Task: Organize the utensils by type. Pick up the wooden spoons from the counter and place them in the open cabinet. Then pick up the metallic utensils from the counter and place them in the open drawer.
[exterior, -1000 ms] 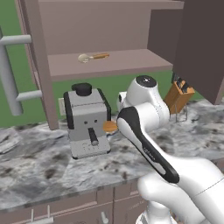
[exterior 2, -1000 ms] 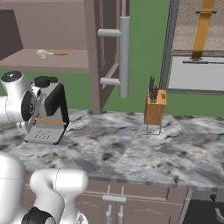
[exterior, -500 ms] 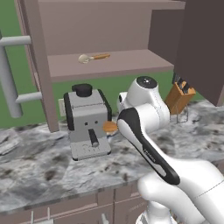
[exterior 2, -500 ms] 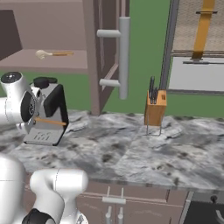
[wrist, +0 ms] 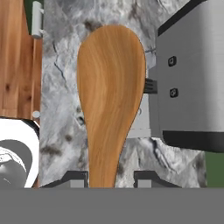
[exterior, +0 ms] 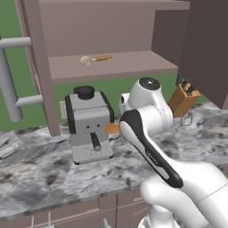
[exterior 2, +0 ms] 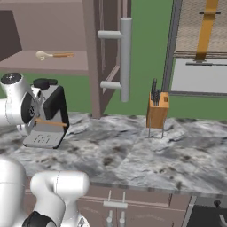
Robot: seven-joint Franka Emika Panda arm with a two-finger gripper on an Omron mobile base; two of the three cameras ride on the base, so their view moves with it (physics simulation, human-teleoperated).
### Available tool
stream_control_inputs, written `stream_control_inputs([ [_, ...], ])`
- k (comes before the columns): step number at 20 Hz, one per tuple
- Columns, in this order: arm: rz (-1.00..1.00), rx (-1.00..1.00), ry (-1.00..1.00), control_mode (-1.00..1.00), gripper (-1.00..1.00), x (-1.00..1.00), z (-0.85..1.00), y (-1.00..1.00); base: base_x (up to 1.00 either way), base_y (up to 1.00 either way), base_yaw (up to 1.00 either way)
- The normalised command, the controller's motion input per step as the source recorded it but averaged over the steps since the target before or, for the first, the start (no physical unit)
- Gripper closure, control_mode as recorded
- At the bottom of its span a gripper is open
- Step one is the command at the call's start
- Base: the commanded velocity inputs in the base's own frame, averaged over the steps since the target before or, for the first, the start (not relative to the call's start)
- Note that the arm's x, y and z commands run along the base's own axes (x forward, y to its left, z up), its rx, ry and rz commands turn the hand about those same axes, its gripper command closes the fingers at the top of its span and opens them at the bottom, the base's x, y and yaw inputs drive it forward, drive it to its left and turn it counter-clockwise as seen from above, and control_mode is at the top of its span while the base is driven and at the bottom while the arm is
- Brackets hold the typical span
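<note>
Gripping a wooden spoon (wrist: 110, 92) by its handle, the gripper (wrist: 110, 178) is holding it above the counter (exterior 2: 146, 153), just beside the grey coffee machine (exterior: 89, 124). Another wooden spoon (exterior: 94, 59) is lying on the open cabinet (exterior: 129, 67) shelf, with bare shelf lying around it.

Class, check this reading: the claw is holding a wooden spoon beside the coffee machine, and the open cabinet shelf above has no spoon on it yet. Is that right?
Not quite. The claw does hold a wooden spoon beside the coffee machine, but the open cabinet shelf already has a spoon lying on it. The left base view shows this.
</note>
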Motion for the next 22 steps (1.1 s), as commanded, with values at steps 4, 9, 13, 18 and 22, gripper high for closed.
stream_control_inputs([
  [4,0.00,0.04,-0.17,-1.00,1.00,0.20,0.38,-0.02,0.00,0.00,0.00],
  [9,0.00,0.00,-0.25,-1.00,1.00,0.15,0.56,-0.15,0.00,0.00,0.00],
  [13,0.03,0.00,-0.36,-1.00,1.00,0.14,0.59,-0.15,0.00,0.00,0.00],
  [18,0.00,0.00,-0.30,-1.00,1.00,0.13,0.65,-0.14,0.00,0.00,0.00],
  [22,0.00,0.06,-0.02,-1.00,1.00,0.19,0.61,-0.23,0.00,0.00,0.00],
])
